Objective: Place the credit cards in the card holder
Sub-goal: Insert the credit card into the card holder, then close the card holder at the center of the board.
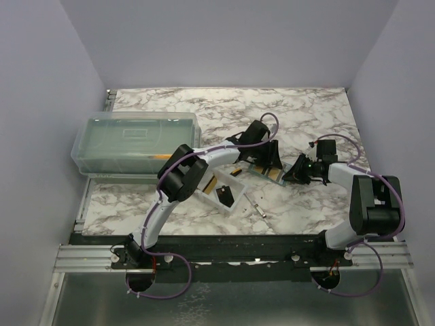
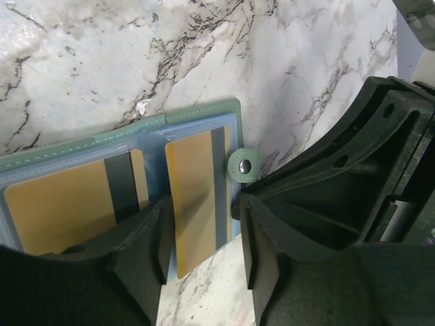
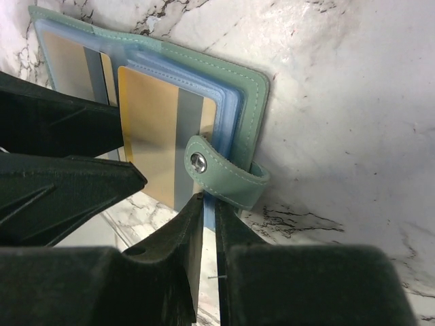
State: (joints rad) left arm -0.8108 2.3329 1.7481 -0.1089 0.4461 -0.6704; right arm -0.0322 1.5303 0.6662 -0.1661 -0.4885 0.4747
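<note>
The sage green card holder (image 2: 204, 112) lies open on the marble table, pale blue pockets up; it also shows in the right wrist view (image 3: 251, 102) and the top view (image 1: 262, 170). One gold card (image 2: 54, 210) sits in its left pocket. A second gold card (image 2: 194, 197) with a grey stripe is partly in the right pocket, its left edge, by the fold, sticking out slightly. My left gripper (image 2: 204, 258) is open, its fingers close to that card. My right gripper (image 3: 209, 210) is shut on the holder's blue edge under the snap tab (image 3: 198, 161). A black card (image 1: 225, 197) lies in a clear tray.
The small clear tray (image 1: 204, 193) stands left of the holder, under my left arm. A large translucent lidded box (image 1: 136, 142) stands at the left. A small metal piece (image 1: 260, 207) lies on the table near the front. My two grippers (image 1: 270, 161) (image 1: 293, 174) are close together.
</note>
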